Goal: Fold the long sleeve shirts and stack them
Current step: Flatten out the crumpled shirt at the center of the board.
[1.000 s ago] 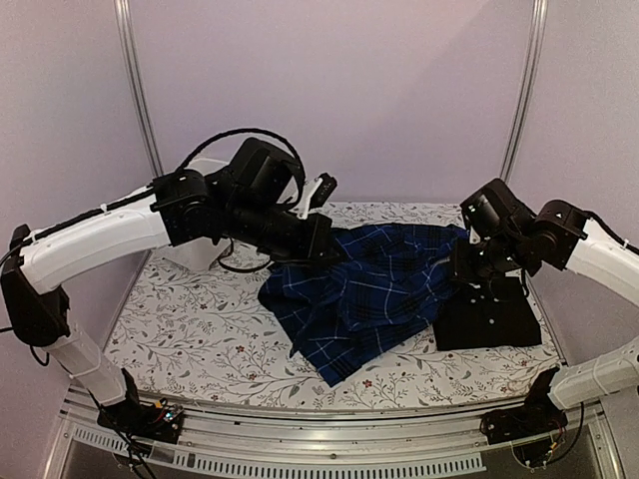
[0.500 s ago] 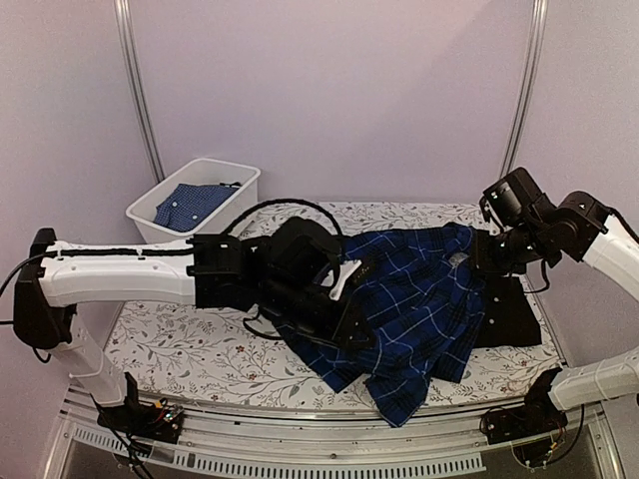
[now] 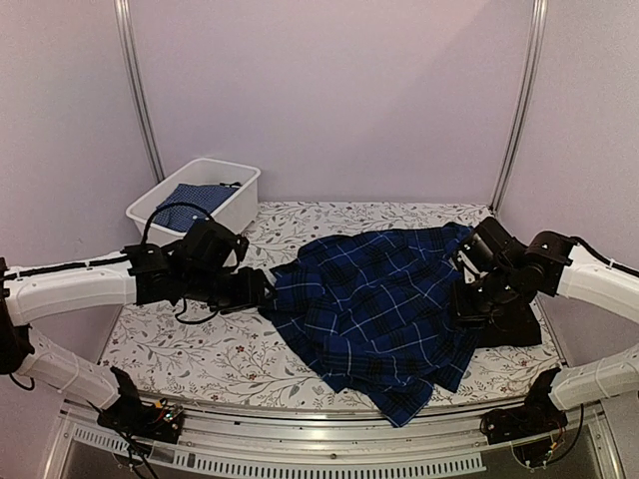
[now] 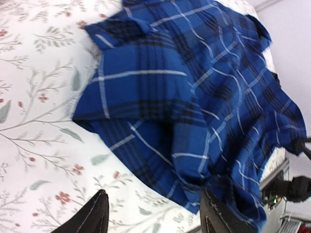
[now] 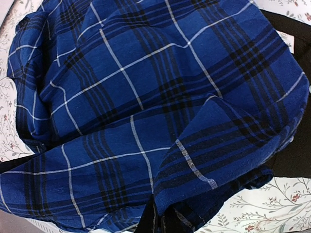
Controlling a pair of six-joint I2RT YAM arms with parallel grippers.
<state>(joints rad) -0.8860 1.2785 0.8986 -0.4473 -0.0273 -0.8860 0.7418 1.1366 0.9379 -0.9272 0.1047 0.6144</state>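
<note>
The navy-and-blue plaid shirt [image 3: 379,299] lies spread and rumpled across the middle of the table, its near corner hanging over the front edge. It fills the right wrist view [image 5: 121,97] and the right two-thirds of the left wrist view [image 4: 194,87]. The folded black shirt [image 3: 514,324] lies at the right, partly under the plaid [image 5: 296,155]. My left gripper [image 3: 262,289] is open just left of the plaid's edge, with nothing between its fingers [image 4: 99,216]. My right gripper [image 3: 467,299] is shut on a fold at the plaid's right edge [image 5: 163,225].
A white bin [image 3: 240,195] at the back left holds a blue patterned cloth [image 3: 195,200]. The table has a floral cover [image 3: 180,339]. Metal frame posts stand at the back corners.
My left gripper has opened, let go of the plaid shirt and drawn back to the left. The shirt has settled flatter on the table. My right gripper has dropped lower, still on the cloth.
</note>
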